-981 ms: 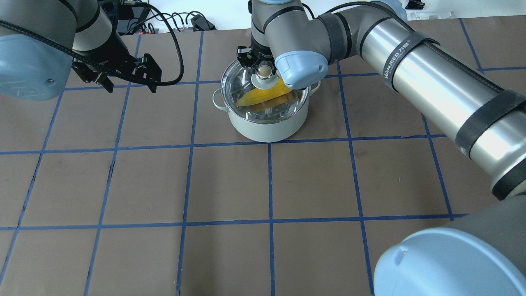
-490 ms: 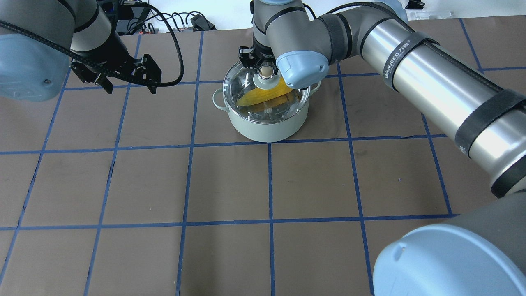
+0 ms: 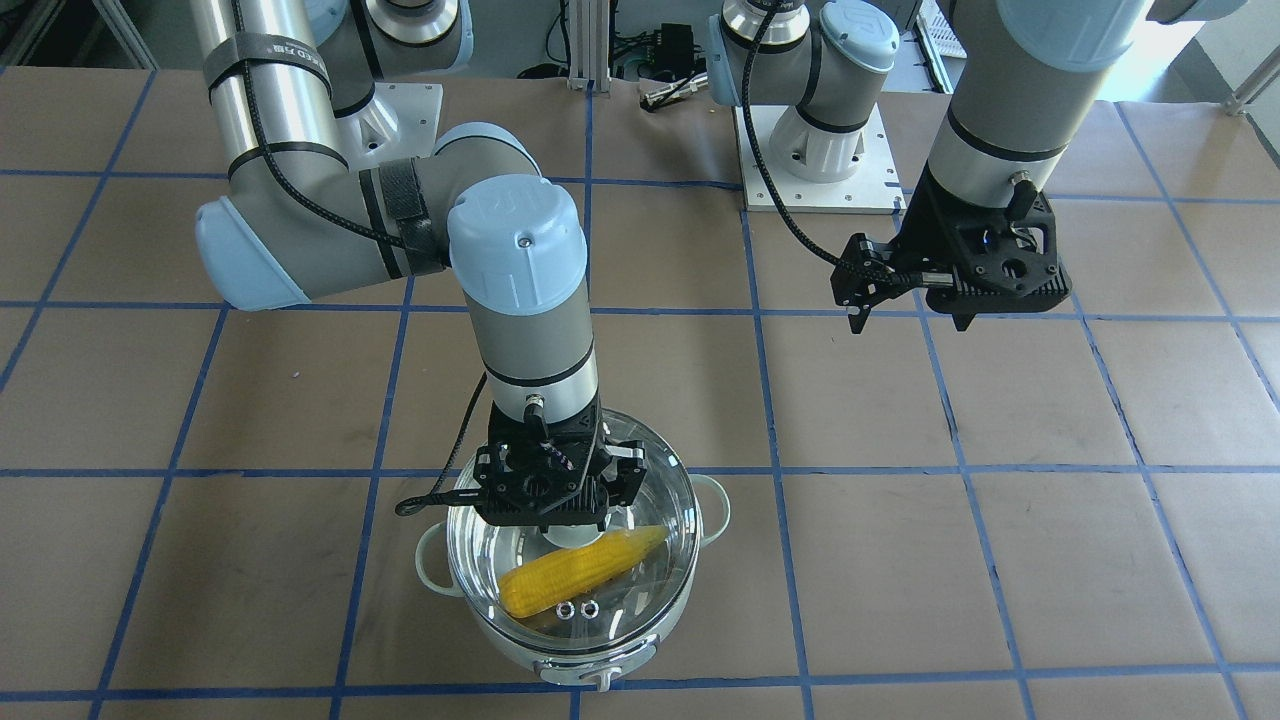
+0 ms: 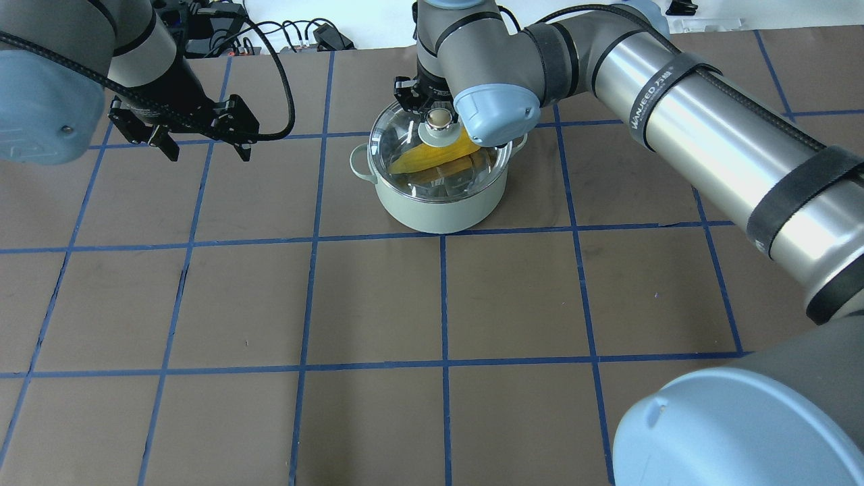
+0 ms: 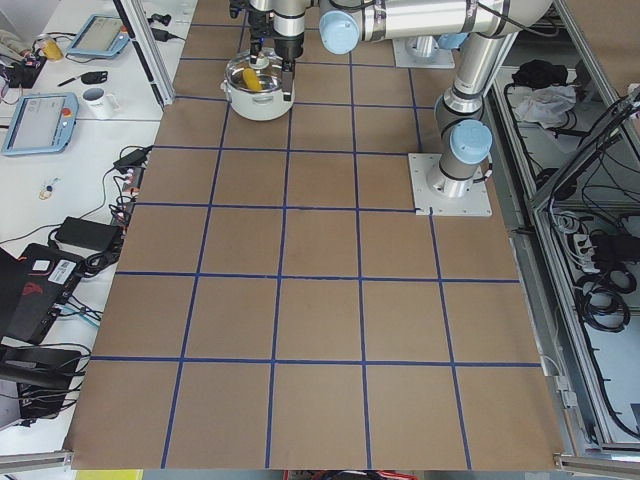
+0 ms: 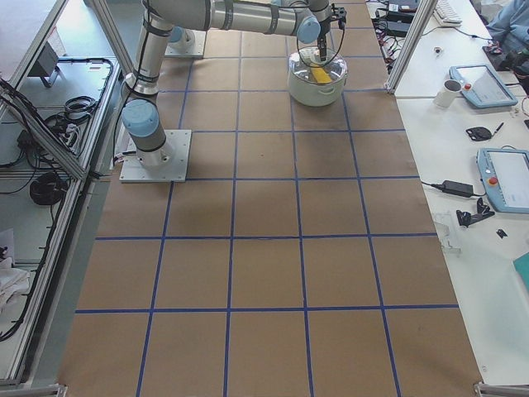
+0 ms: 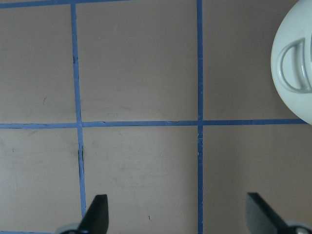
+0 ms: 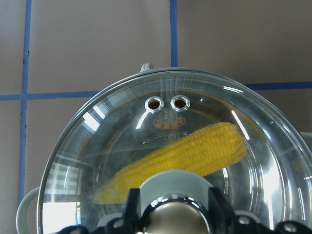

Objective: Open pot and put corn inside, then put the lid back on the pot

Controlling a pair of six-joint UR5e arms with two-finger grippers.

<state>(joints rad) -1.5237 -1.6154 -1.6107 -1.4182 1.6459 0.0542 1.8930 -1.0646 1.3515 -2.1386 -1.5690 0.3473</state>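
The pale mint-green pot point(image 4: 439, 209) stands at the far middle of the table, and it also shows in the front view point(image 3: 590, 672). The yellow corn point(image 4: 432, 158) lies inside it, seen through the glass in the right wrist view point(image 8: 195, 151). The clear glass lid point(image 4: 391, 142) lies over the pot's rim; I cannot tell if it is fully seated. My right gripper point(image 4: 432, 111) is shut on the lid's beige knob point(image 8: 173, 217) and stands straight above the pot point(image 3: 555, 515). My left gripper point(image 4: 202, 150) is open and empty, hovering left of the pot point(image 7: 178, 214).
Cables point(image 4: 297, 34) lie past the table's far edge. The arms' base plates point(image 3: 815, 160) stand on the robot's side. One pot handle point(image 7: 292, 73) shows at the right edge of the left wrist view. A mug point(image 6: 450, 91) and tablets sit on side benches.
The lid and my right gripper have shifted slightly right over the pot. My left gripper has moved a little to the left, away from the pot.
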